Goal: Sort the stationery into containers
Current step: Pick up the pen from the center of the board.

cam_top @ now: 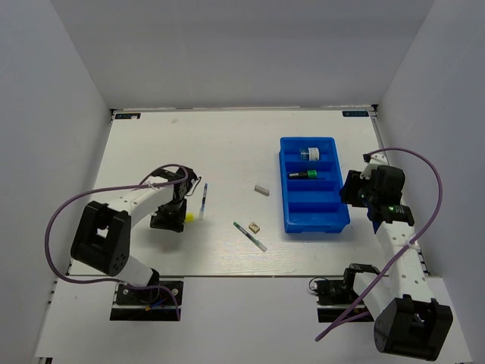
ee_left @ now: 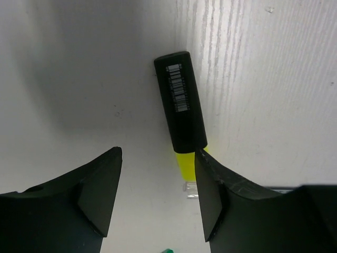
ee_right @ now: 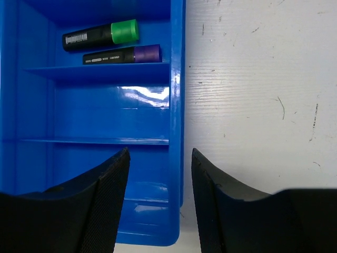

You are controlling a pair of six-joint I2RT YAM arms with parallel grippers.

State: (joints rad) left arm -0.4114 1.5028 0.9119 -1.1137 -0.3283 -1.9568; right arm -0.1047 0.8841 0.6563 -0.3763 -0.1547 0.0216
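The blue tray [cam_top: 296,221] stands right of centre with crosswise compartments. It holds a blue-white box [cam_top: 308,154] and a green-capped marker [cam_top: 303,174]. The right wrist view shows that marker [ee_right: 100,34] next to a purple-capped one [ee_right: 121,54]. My left gripper [cam_top: 176,218] is open and low over a black marker with a yellow cap [ee_left: 180,105]. The cap lies partly beneath the right fingertip. My right gripper [ee_right: 160,174] is open and empty, above the tray's right wall [ee_right: 176,132].
On the table lie a grey eraser [cam_top: 262,189], a tan eraser [cam_top: 254,226], a thin pen [cam_top: 250,236] and another pen [cam_top: 204,199] just right of the left gripper. White walls enclose the table on three sides.
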